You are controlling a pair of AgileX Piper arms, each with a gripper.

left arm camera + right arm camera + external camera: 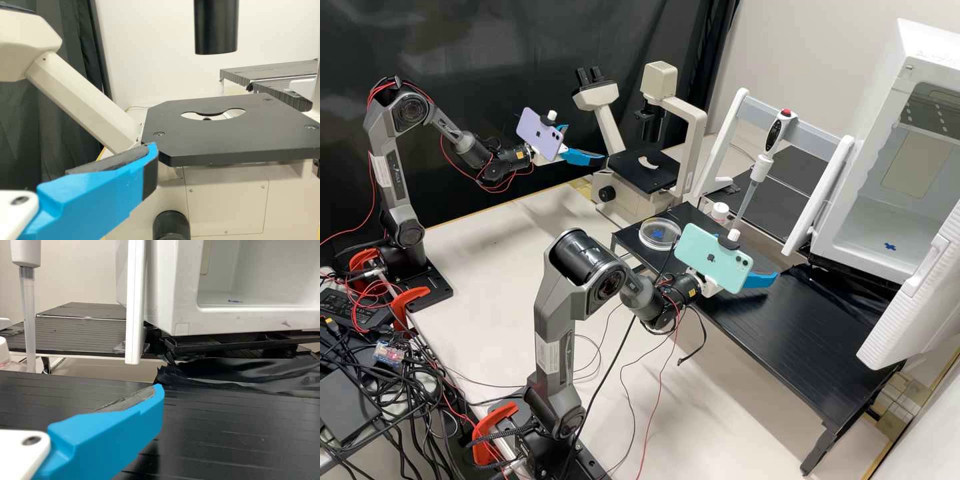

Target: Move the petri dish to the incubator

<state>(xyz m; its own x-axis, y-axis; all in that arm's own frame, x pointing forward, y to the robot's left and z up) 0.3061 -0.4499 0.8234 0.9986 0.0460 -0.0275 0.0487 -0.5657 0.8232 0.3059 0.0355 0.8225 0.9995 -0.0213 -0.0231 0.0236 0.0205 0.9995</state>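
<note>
Petri dish [660, 233] first: we find it lying flat on the raised black platform [780, 340], near the end closer to the microscope, with a blue mark [658, 234] showing through its clear bottom. It is outside the incubator, and neither gripper touches it.

Near the dish, just behind the same platform, we see a small white-capped container [719, 212]. Beyond the dish, an upright pipette [773, 137] sits at a white and grey rack [720, 143].

The right gripper [761, 275] is above the platform, between the dish and the incubator, with a mint-green phone [713, 258] mounted on its wrist. In our right wrist view, one blue finger [107, 440] has its dark pad bare, with nothing against it; we read the gripper as open and empty, though we cannot tell the full width of the gap.

Farther along stands the white incubator [880, 120], its door [907, 313] open and another blue mark [890, 246] on its floor.

On the dish's other side, we have the left gripper [587, 143] near the stage [640, 170] of the microscope [693, 127], fingers spread well apart and nothing between them. A pale purple phone [540, 133] is mounted there. Black curtains [467, 40] hang behind that arm.
</note>
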